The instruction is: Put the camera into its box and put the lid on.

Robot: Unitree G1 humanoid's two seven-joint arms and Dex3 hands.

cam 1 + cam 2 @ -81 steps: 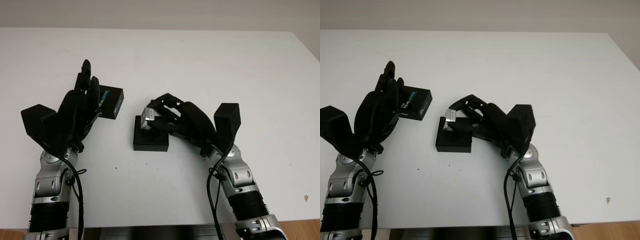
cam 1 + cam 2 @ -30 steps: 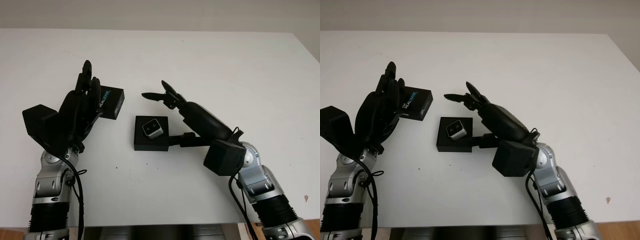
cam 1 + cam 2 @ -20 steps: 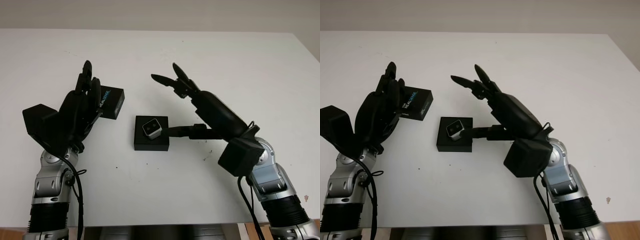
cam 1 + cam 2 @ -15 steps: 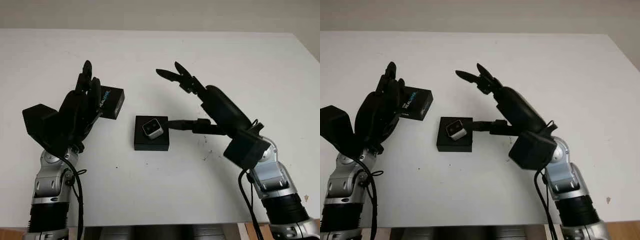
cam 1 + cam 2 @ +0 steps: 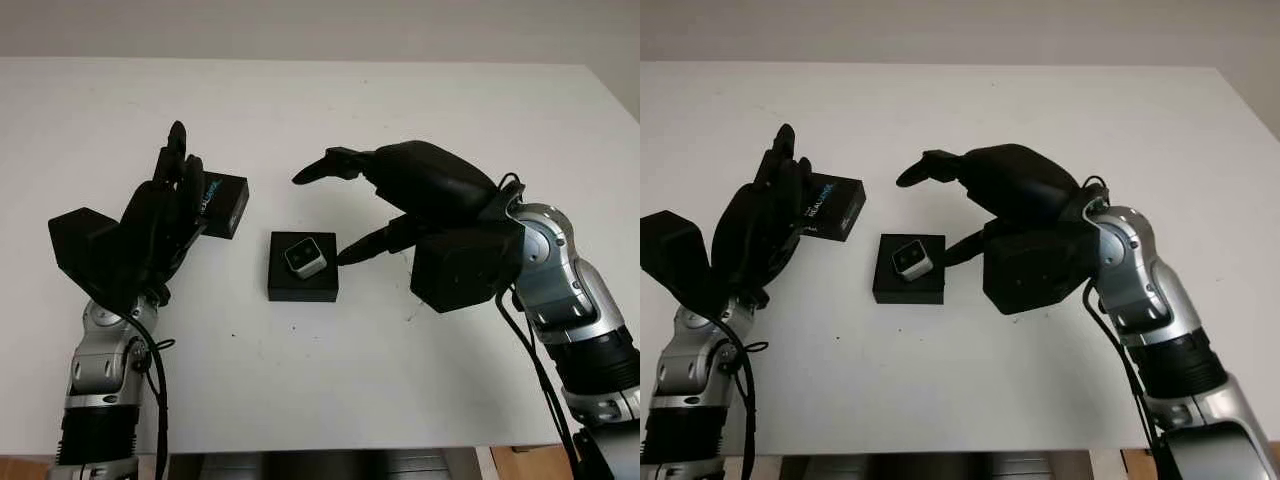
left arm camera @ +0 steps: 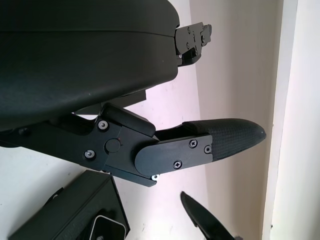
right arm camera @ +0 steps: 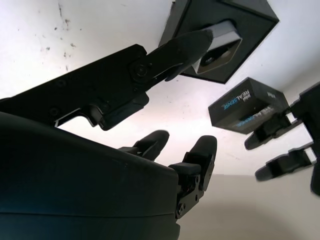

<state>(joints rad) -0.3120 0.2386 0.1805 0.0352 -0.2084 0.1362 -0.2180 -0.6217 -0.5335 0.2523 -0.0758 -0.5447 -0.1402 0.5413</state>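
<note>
the camera (image 5: 304, 258) sits in its box (image 5: 302, 286) at the middle of the table (image 5: 420, 110), tilted a little rather than seated flat, as far as i can tell. my right hand (image 5: 400, 195) holds nothing and hovers open just right of the box, one fingertip near its edge. my left hand (image 5: 160, 215) hovers open near the lid (image 5: 222, 203), which lies left of the box; my fingers do not grip it. so the first half looks done; the lid is not yet on.
</note>
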